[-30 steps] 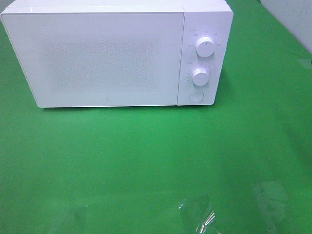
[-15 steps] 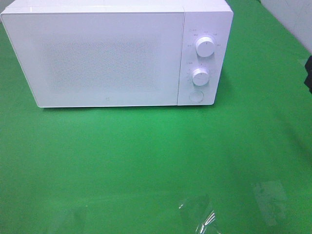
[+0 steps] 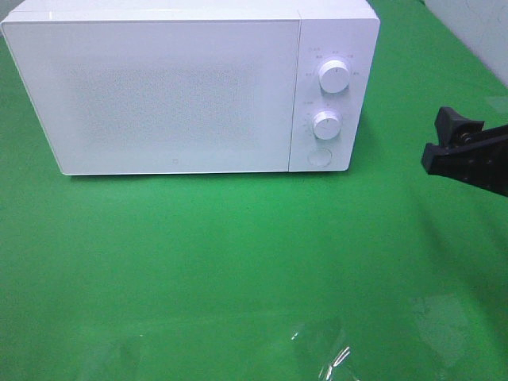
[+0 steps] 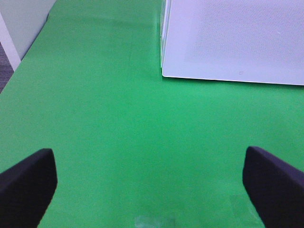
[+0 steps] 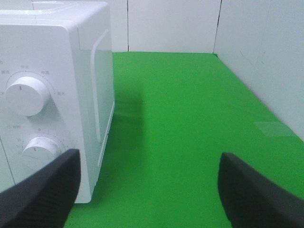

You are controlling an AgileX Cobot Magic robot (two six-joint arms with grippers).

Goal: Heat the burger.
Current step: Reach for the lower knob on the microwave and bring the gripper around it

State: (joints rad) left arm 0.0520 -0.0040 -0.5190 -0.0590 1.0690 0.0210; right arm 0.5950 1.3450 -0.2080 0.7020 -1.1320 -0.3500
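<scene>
Exterior high showed the black right gripper (image 3: 438, 140), jaws spread, near a white box-shaped microwave (image 3: 175, 87); the black left gripper (image 4: 149, 183) gaped likewise.

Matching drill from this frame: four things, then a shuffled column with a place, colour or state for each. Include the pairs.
Things:
1. microwave door
2. right gripper
3. round button
4. table cover

Matches:
A. green
B. open, nothing between the jaws
C. shut
D. just below the lower knob

Pairs: 1-C, 2-B, 3-D, 4-A
</scene>
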